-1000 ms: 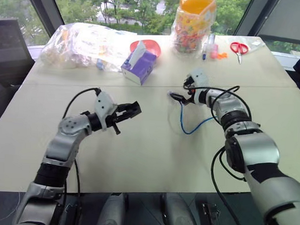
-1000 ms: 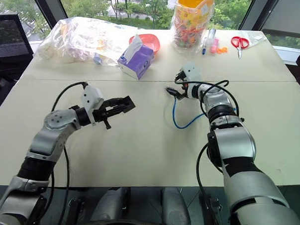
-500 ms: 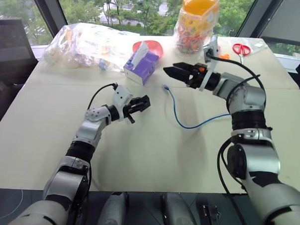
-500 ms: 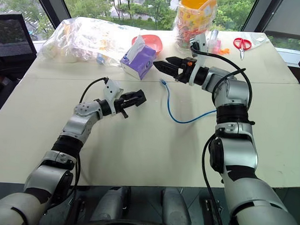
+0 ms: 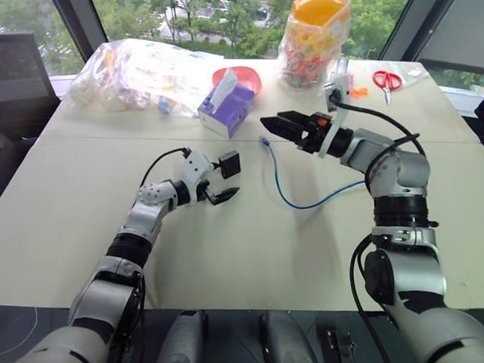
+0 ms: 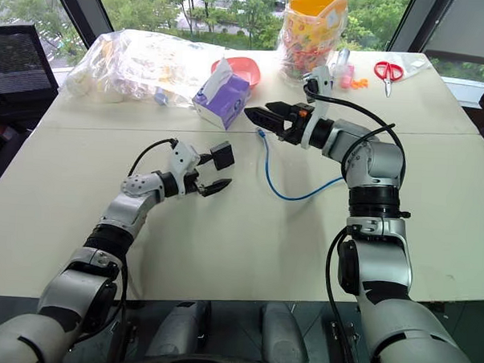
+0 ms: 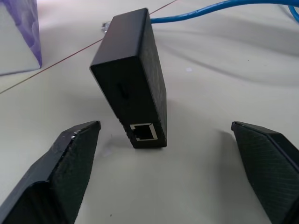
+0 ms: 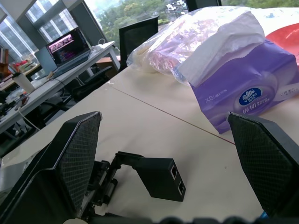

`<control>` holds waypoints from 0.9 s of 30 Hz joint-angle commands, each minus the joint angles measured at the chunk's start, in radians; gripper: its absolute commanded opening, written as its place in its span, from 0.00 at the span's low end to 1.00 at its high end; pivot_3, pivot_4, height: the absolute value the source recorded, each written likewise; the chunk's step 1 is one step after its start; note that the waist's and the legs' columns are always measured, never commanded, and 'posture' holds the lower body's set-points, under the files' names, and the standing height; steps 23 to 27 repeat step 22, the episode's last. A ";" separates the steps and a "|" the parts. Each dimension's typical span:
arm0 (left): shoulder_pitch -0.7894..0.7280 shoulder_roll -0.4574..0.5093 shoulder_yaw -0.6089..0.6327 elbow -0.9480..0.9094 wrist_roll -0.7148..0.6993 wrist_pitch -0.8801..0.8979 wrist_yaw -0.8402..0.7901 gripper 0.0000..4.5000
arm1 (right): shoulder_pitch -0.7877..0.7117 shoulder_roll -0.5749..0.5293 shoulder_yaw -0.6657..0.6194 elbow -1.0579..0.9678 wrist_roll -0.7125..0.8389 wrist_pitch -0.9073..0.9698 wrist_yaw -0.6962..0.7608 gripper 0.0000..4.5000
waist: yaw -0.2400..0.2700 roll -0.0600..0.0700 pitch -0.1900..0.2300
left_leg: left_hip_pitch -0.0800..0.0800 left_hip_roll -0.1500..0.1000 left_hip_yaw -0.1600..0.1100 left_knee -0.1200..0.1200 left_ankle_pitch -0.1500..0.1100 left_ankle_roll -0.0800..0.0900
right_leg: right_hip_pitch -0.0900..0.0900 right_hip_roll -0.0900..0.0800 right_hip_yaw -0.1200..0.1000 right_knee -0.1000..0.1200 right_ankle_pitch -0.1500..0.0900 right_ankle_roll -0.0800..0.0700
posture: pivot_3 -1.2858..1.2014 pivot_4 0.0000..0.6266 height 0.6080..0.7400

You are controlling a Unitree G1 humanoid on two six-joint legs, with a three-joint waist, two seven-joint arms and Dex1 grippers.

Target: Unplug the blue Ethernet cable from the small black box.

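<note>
Since a second ago my left gripper point(image 5: 226, 181) has let its fingers spring wide, and the small black box point(image 5: 229, 164) that was pinched between them now sits loose in the gap. From the left wrist camera I see the box point(image 7: 133, 84) standing tilted on the tabletop point(image 5: 247, 246), its empty socket facing me, with one finger point(image 7: 56, 177) off to each side and neither touching it. So the box is free, nothing plugged in on the face I can see.

My right arm has swung up and back from the middle of the tabletop; its gripper point(image 5: 280, 125) now hangs above the surface near the purple tissue box point(image 5: 223, 108), jaws spread wide and empty. Through the right wrist camera I look straight between its two fingers point(image 8: 65, 158) at the black box and the tissue box point(image 8: 243, 93) beyond.

The blue Ethernet cable point(image 5: 293, 198) lies slack on the tabletop between the two arms, well clear of the box. One clear plug end point(image 5: 264, 141) rests just below the right gripper's tips; from there the cord curves down and then right toward my right forearm. It has shifted since the earlier frame, when its upper end was up at the right gripper.

At the far edge I've got a crumpled clear plastic bag point(image 5: 134, 68), a red bowl point(image 5: 245, 71), a jar with an orange lid point(image 5: 314, 36) and red-handled scissors point(image 5: 385, 79).
</note>
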 commanded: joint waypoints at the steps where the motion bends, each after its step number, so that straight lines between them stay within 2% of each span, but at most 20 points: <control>1: 0.058 0.044 0.032 -0.108 -0.031 0.053 -0.025 0.99 | -0.030 -0.021 0.003 -0.014 0.017 -0.015 0.030 1.00 | -0.006 0.000 0.000 | 0.000 0.000 0.000 0.000 0.000 0.000 | 0.000 0.000 0.000 0.000 0.000 0.000 | 0.52 0.24 1.00; 4: 0.125 0.091 0.054 -0.239 -0.056 0.094 -0.034 0.99 | -0.020 -0.057 0.033 -0.028 0.005 -0.018 0.079 1.00 | -0.006 0.000 0.000 | 0.000 0.000 0.000 0.000 0.000 0.000 | 0.000 0.000 0.000 0.000 0.000 0.000 | 0.52 0.24 1.00; 9: 0.280 0.216 0.152 -0.526 -0.141 0.212 -0.047 0.99 | 0.042 -0.178 0.123 -0.093 -0.024 -0.040 0.211 1.00 | -0.004 0.000 0.000 | -0.002 0.000 0.000 -0.001 0.000 0.000 | -0.001 0.000 0.000 -0.001 0.000 0.000 | 0.52 0.24 1.00; 15: 0.456 0.324 0.332 -0.876 -0.336 0.456 -0.007 0.99 | 0.176 -0.358 0.214 -0.172 -0.101 -0.144 0.356 1.00 | 0.007 -0.001 0.001 | -0.003 0.000 0.000 0.000 0.000 0.000 | -0.001 -0.002 0.000 -0.004 0.000 0.000 | 0.52 0.24 1.00; 19: 0.507 0.360 0.386 -0.985 -0.406 0.557 0.025 0.99 | 0.210 -0.415 0.232 -0.157 -0.139 -0.219 0.402 1.00 | 0.007 -0.001 0.001 | -0.003 0.000 0.001 0.001 0.000 0.000 | -0.001 -0.001 0.000 -0.004 -0.001 -0.001 | 0.52 0.24 1.00; 22: 0.515 0.351 0.435 -1.029 -0.494 0.632 0.062 0.99 | 0.211 -0.454 0.220 -0.142 -0.134 -0.220 0.438 1.00 | 0.006 -0.001 0.001 | -0.003 0.001 0.001 0.002 0.000 0.000 | -0.001 -0.001 0.001 -0.004 -0.001 -0.001 | 0.52 0.24 1.00; 27: 0.515 0.351 0.435 -1.029 -0.494 0.632 0.062 0.99 | 0.211 -0.454 0.220 -0.142 -0.134 -0.220 0.438 1.00 | 0.006 -0.001 0.001 | -0.003 0.001 0.001 0.002 0.000 0.000 | -0.001 -0.001 0.001 -0.004 -0.001 -0.001 | 0.52 0.24 1.00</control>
